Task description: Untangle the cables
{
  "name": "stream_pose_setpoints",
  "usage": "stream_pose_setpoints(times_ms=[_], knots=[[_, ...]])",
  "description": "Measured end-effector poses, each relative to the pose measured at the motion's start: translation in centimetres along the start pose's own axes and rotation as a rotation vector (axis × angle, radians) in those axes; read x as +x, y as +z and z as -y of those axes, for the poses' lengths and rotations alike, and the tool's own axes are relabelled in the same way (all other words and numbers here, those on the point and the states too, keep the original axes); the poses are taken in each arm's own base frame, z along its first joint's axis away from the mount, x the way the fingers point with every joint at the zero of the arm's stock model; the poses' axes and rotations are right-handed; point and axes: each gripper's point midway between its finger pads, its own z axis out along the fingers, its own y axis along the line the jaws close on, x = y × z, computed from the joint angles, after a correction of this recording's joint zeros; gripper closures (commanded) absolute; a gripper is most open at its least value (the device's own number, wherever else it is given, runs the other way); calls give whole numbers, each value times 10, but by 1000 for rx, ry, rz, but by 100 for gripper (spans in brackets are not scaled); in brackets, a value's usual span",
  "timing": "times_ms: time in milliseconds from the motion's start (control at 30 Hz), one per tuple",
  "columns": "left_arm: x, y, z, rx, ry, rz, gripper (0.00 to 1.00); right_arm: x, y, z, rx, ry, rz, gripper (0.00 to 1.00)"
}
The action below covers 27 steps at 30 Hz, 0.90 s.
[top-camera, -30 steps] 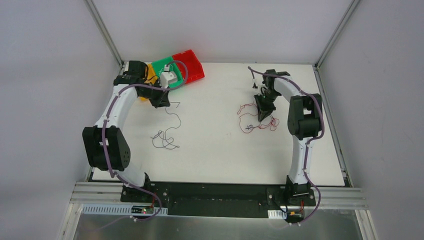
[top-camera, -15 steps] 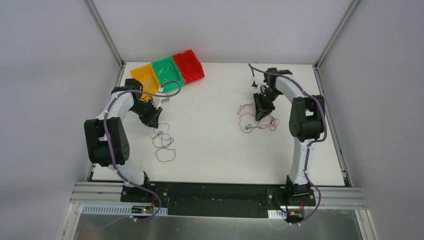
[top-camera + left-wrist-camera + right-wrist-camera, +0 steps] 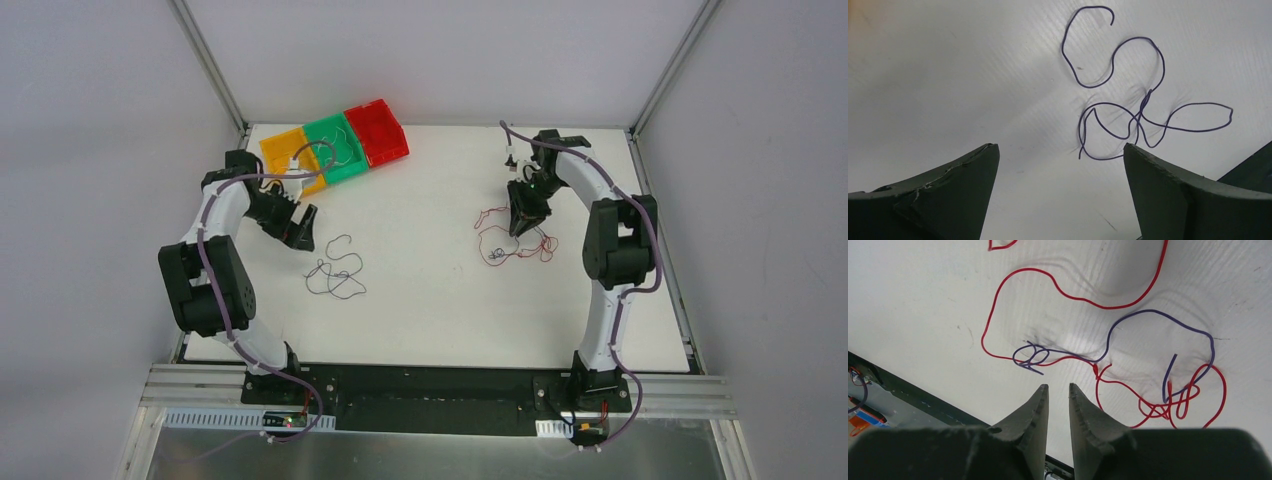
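Observation:
A purple-blue cable (image 3: 1148,94) lies in loose loops on the white table, a little beyond my left gripper (image 3: 1060,146). That gripper stands wide open with nothing between its fingers. From above, this cable (image 3: 335,272) sits just right of and nearer than the left gripper (image 3: 300,228). On the right, red cables (image 3: 1168,407) and another purple-blue one (image 3: 1153,311) are tangled on the table. My right gripper (image 3: 1058,385) hovers over them with its jaws a narrow gap apart and empty. The top view shows the same red tangle (image 3: 515,245) under the right gripper (image 3: 524,222).
Orange (image 3: 290,155), green (image 3: 335,148) and red (image 3: 378,130) bins stand in a row at the back left, with thin wires in the orange and green ones. The table's black front rail (image 3: 420,385) runs between the arm bases.
The left arm came back from the bins toward the table's middle left, and its gripper went from shut to wide open. The purple-blue cable shifted and lies free. The right jaws parted slightly.

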Motion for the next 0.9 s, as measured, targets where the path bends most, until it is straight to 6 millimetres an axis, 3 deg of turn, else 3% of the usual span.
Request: stream_pose_setpoints(times_ms=[200,300,400,567,633,700,900], knots=[[-19,-14,-10,-42,-91,55,1,0,-14,-7,-3,-18,45,74],[-40,-18,-17,-93,-109,75,1,0,-13,-7,-5,-18,47,74],[-91,-20,-39,-181,-48,106,1,0,-13,-7,-5,-18,46,74],[-195,-6,-99,-320,68,223,1,0,-13,-7,-4,-18,46,74],[-219,5,-120,-358,111,248,2,0,-14,-6,-2,-19,47,74],[-225,18,-135,-375,145,243,3,0,-14,-6,0,-18,47,74],[-221,64,-155,-354,209,186,7,0,-14,-4,13,-19,47,74]])
